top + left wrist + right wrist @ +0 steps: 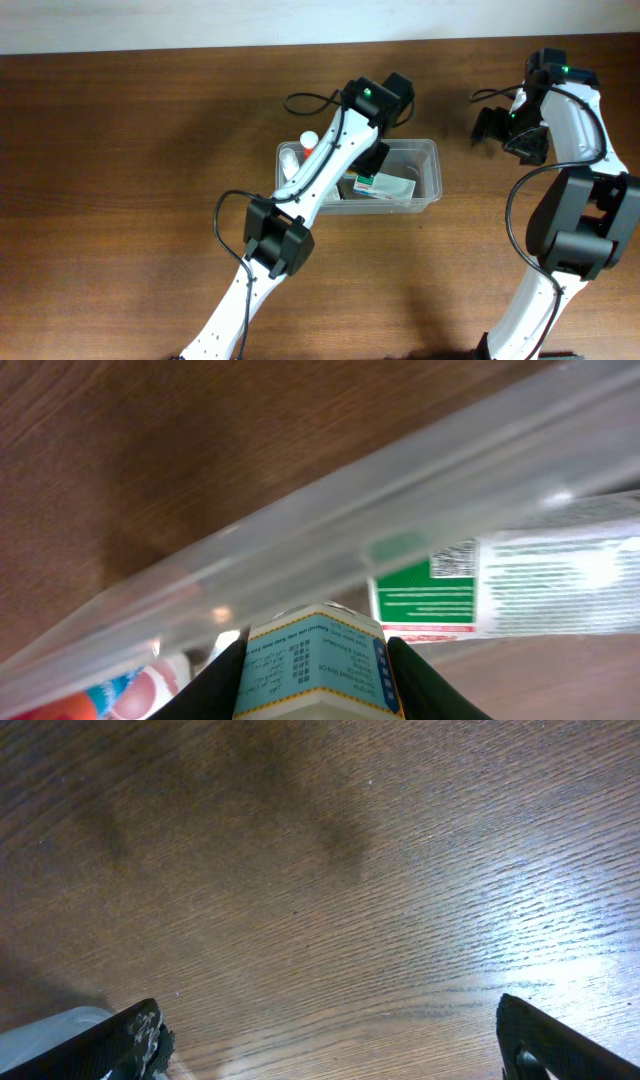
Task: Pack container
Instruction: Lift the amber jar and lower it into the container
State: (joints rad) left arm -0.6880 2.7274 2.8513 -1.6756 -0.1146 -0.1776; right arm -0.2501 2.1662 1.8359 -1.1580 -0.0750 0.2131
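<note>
The clear container sits near the middle of the brown wooden table, its long side running left to right. The left arm reaches up from the near edge and hangs its gripper over the tub's middle. Seen from that wrist, the two dark fingers are pinched on a small box with a pale blue label and a yellow edge, held just at the tub's cloudy wall. Inside lies a green and white carton, flat on the bottom. At the left end is a red bottle with a white cap; I cannot tell whether it stands or leans. The right gripper hangs off to the right of the tub, apart from it, its fingers spread wide over bare wood with nothing between them.
</note>
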